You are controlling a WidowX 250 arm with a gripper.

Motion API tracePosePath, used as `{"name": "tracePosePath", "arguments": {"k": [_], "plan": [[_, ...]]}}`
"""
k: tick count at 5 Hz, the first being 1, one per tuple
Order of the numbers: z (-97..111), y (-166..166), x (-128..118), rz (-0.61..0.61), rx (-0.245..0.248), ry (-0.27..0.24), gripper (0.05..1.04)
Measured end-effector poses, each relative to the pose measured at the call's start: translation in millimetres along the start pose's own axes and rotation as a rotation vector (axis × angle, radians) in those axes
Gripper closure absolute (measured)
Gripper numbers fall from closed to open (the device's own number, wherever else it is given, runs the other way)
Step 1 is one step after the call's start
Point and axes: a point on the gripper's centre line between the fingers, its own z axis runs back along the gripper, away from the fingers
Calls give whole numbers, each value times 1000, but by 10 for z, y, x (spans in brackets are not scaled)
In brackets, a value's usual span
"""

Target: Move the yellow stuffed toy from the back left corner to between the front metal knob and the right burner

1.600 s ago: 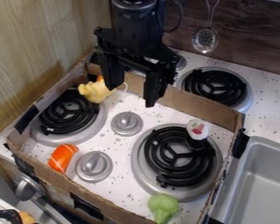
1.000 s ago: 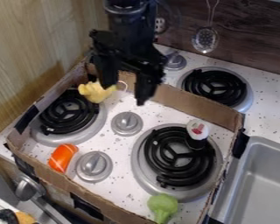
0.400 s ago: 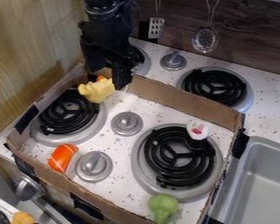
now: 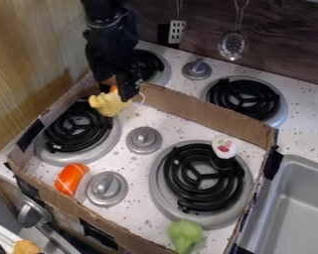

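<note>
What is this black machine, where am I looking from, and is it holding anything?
It's a robot arm, seen by a fixed camera looking down at a slant. Its two fingers stand apart at a yellow toy; whether they touch it is hard to tell, but nothing looks clamped. Below is a stovetop with a cardboard border. Inside it are an orange, white-striped toy, toy broccoli and, on a burner, a small white-topped object.
</note>
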Motion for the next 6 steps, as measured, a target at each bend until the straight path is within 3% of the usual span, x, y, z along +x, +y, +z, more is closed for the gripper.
{"name": "tracePosePath", "arguments": {"k": [2, 4, 6], "plan": [[-216, 300, -66, -14, 18, -9, 87], [-430, 530, 12, -59, -57, 40, 87], [-510, 342, 23, -54, -128, 80, 87]]}}
